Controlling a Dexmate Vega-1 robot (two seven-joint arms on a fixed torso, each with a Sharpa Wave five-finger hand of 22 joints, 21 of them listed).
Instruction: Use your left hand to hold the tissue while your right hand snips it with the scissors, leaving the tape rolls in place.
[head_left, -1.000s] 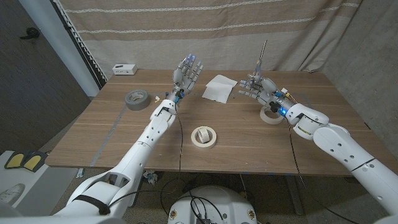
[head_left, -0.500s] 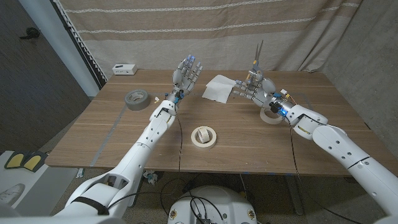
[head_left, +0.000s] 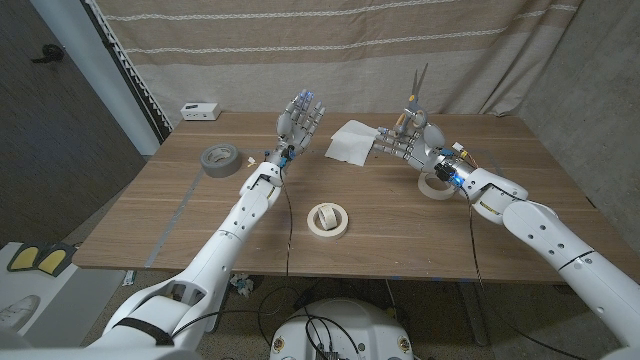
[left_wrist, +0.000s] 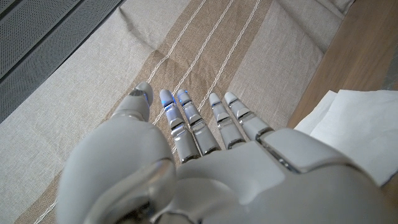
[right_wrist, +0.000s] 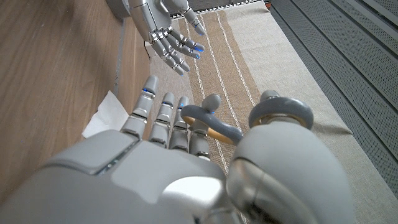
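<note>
**Scissors raised, tissue not yet held**

The right robot hand grips the scissors by the grey handles, blades pointing up and away from the surface. In the right wrist view the handle loops sit between thumb and fingers, which suggests the tool is carried upright for clearance until the paper is ready to be cut. Whether the blades are parted cannot be told.

The tissue lies flat on the far middle of the surface, a folded white square between the two hands, with the right hand just beside its right edge. Nothing is holding it down or lifting it.

The left robot hand hangs above the surface to the left of the tissue, fingers straight, spread and pointing up, with nothing in it. The left wrist view shows the white paper off to one side of that hand, clear of its fingers. By my reading, the holding step has not begun, and the left hand must come across and take an edge before any snip is sensible.

Three tape rolls are to stay put: a grey roll at the far left, a pale roll in the near middle, and a third under the right forearm, which looks the likeliest to be nudged. A small white box sits at the far left corner, with a striped curtain behind.
</note>
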